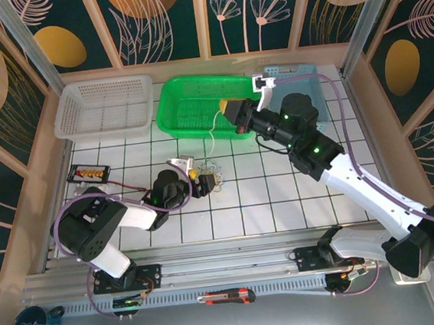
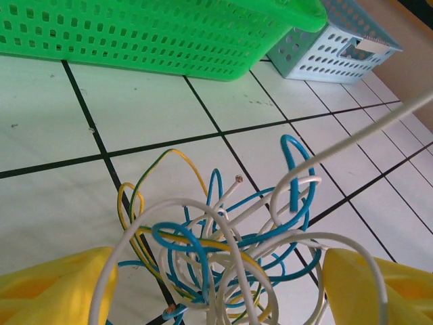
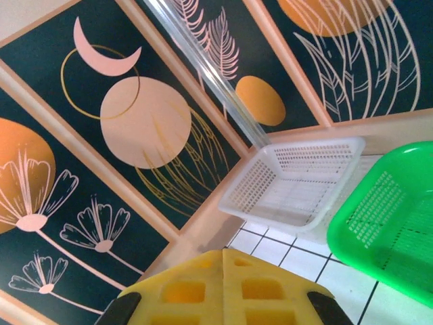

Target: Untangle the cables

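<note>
Your left tool (image 1: 202, 184) stands wide, one finger on each side of the cables (image 2: 210, 254), which lie in a tangled heap on the table (image 2: 54, 108) near the green basket (image 2: 135, 34). Your right tool (image 3: 223, 261) is closed on one pale cable (image 2: 379, 125), which rises stretched from the heap.

Left arm (image 1: 100, 224) folded low near its base, left gripper (image 1: 202, 182) held low, fingers (image 2: 57, 288) spread wide apart. Right arm (image 1: 357, 183) stretched far forward and leftward, wrist raised, right gripper (image 1: 225, 106) up high, fingers (image 3: 183, 291) pressed together
</note>
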